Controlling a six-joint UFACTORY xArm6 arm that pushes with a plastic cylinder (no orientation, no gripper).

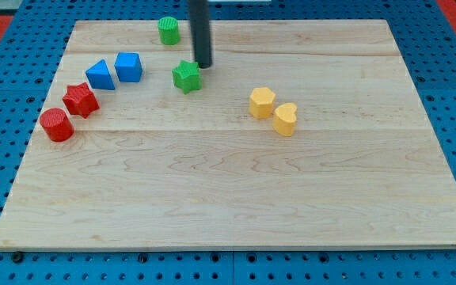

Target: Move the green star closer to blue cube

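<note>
My tip (203, 65) (a bare rod with no jaws to open or close) sits at the green star's (187, 76) upper-right edge; the star looks light, rigid and likely to spin, so push its right side toward the blue cube (128, 66).

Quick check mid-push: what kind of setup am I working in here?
Likely a lab test bench: a wooden board on a blue pegboard, small blocks like the green star and blue cube, my tip beside the star.

Rod (200, 24) cut off at top

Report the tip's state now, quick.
My tip: no gripper, holding nothing; it sits at the green star's upper right edge, on the side away from the blue cube.
</note>
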